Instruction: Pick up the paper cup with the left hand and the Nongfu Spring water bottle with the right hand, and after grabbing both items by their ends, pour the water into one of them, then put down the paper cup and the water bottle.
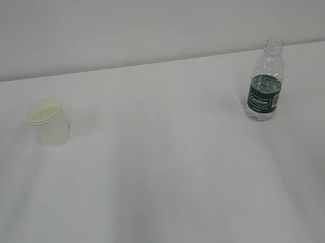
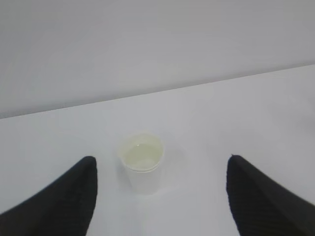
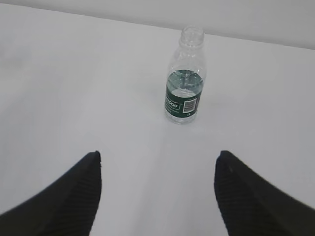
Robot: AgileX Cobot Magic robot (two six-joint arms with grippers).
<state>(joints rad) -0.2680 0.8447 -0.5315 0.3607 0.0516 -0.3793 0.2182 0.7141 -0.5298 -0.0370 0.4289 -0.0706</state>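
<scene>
Your left hand (image 2: 160,196) fingers, released, frame the paper cup (image 2: 141,162); right hand (image 3: 157,189) fingers, released, frame the Nongfu Spring water bottle (image 3: 184,78) ahead, ready for approach.

**White on white, with one band of dark green**

Here's the paper cup (image 1: 49,121), plain white outside, its inside a pale cream with a faint yellowish tint. Over at three o'clock on the table (image 1: 170,185), itself an unbroken matte white, stands the Nongfu Spring water bottle (image 1: 265,83): clear, colourless ribbed plastic, wrapped by a dark green label (image 3: 181,101) with white lettering and a white barcode patch. Behind it all, the wall (image 1: 150,17) reads a flat pale grey. Both wrist views show black fingers (image 2: 64,201) with a fine ridged texture (image 3: 69,196).
</scene>
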